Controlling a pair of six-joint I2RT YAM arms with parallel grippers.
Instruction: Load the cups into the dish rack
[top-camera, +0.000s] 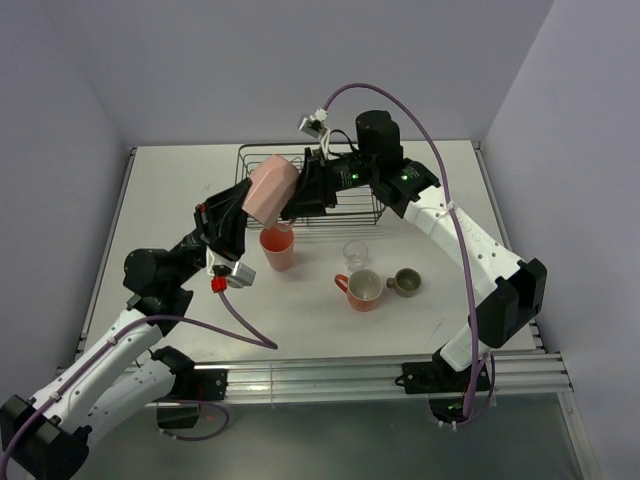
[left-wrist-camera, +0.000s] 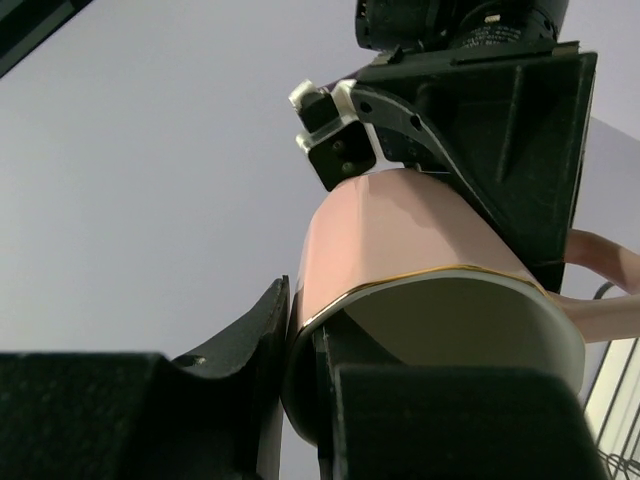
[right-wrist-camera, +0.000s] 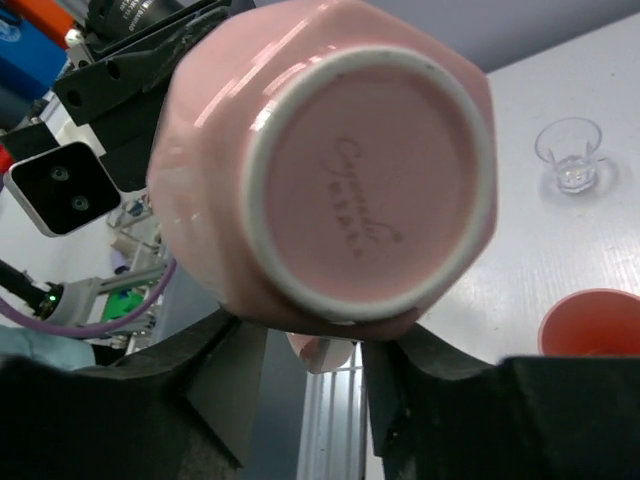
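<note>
A pale pink mug hangs tilted in the air by the front left corner of the black wire dish rack. My left gripper is shut on the mug's gold-edged rim, one finger inside and one outside. My right gripper faces the mug's base; its jaws stand apart on either side of the mug's handle, with a gap showing on one side. On the table stand a salmon tumbler, a clear glass, an orange mug and a small grey-olive mug.
The two arms meet above the table's middle, in front of the rack. The tumbler lies below the raised mug, the glass off to the right. Purple cables loop off both wrists. Walls close the table in at the back and sides.
</note>
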